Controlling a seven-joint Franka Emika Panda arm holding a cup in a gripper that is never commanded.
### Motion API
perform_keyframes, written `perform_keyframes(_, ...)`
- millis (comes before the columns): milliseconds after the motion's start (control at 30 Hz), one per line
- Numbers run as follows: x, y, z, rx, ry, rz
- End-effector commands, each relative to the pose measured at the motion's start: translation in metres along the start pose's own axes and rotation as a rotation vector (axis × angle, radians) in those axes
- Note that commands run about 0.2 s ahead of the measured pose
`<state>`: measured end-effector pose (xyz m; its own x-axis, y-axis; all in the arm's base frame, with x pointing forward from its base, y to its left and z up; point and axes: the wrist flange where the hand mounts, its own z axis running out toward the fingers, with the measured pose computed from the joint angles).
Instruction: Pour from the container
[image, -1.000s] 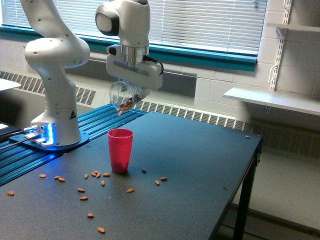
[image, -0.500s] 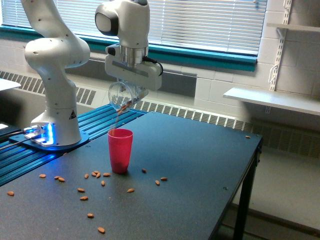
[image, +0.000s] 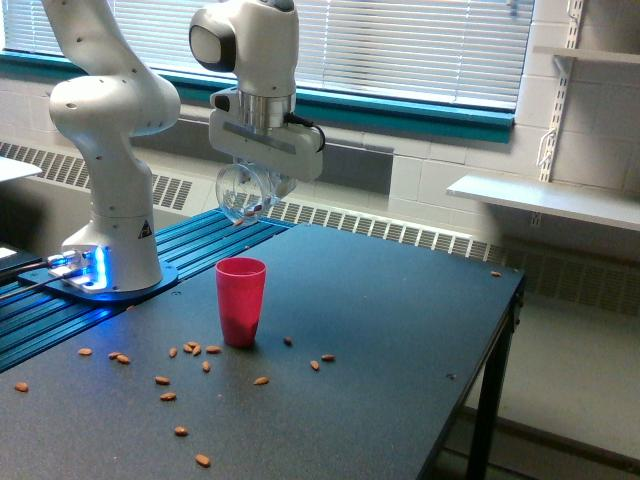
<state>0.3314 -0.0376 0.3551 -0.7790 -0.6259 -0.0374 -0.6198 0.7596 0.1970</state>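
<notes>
Arm (image: 110, 110): glossy white plastic shell, smooth, catching window light.
Claw (image: 262, 190): same smooth white casing, closed around the container.
Container (image: 243, 192): clear, colourless plastic, shiny and see-through.
Red cup (image: 240, 300): opaque red plastic, smooth with a soft sheen.
Desk (image: 380, 340): dark top, matt and finely speckled; black metal leg.
Nuts (image: 190, 349): brown, dull, scattered.
Base rails (image: 215, 232): ribbed blue metal, glossy.
Blinds (image: 420, 40): pale slats, semi-matt.
</notes>
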Motion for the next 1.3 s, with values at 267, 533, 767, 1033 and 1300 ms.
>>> perform_keyframes(267, -0.0003, -0.0001, -0.0028, -0.016, -0.005, -0.007)
perform_keyframes(533, -0.0017, 0.0009, -0.0034, -0.027, -0.005, -0.008)
perform_keyframes(767, -0.0038, 0.0018, -0.0024, -0.036, -0.003, -0.003)
perform_keyframes(1033, -0.0066, 0.0001, -0.0006, -0.035, -0.008, -0.005)
perform_keyframes(1300, -0.0076, -0.003, 0.0005, -0.017, -0.026, -0.022)
